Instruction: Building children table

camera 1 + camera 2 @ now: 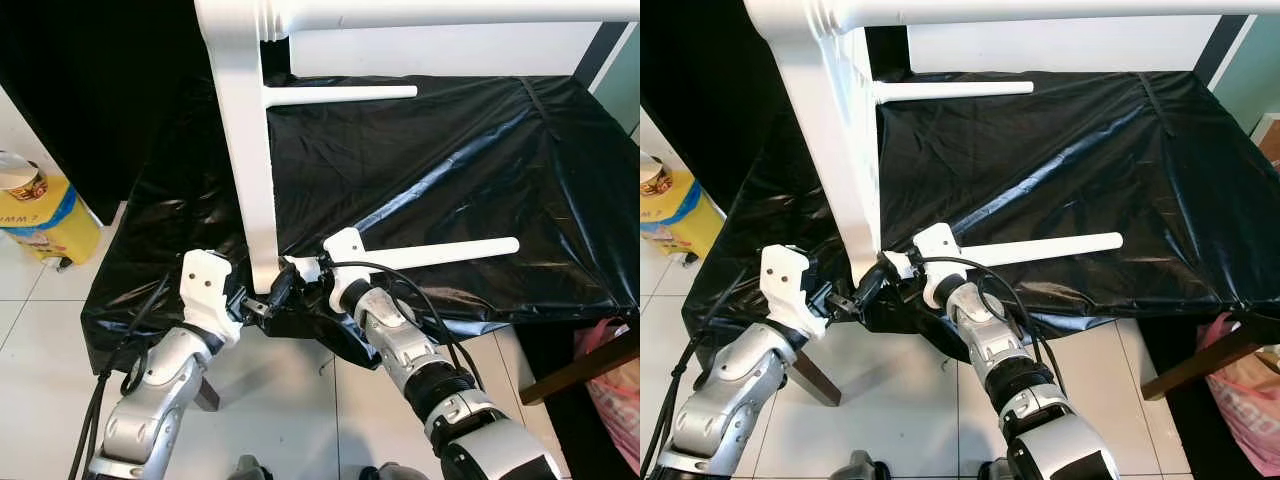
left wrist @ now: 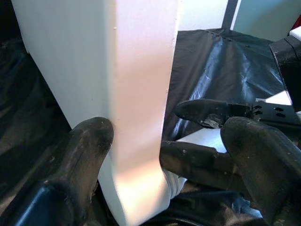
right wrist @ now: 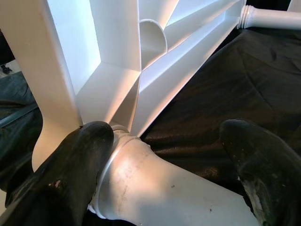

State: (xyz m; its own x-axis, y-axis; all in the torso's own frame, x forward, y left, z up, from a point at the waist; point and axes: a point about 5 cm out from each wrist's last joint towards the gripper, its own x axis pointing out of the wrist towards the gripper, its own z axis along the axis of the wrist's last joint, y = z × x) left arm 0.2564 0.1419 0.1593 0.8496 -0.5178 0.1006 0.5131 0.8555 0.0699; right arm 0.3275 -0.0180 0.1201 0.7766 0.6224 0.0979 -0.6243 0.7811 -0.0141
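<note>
Between both end effectors | tabletop corner (image 1: 262, 262) | leg (image 1: 440, 253) at right end effector (image 1: 287, 282)

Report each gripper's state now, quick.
Left gripper: open, fingers astride the white tabletop corner.
Right gripper: open around the table leg at its socket.

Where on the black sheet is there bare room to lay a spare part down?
Free: the wide stretch of black sheet between the upper leg and the lower leg, out to its right edge. Crowded: the near left corner, where the left gripper and right gripper meet at the tabletop.
</note>
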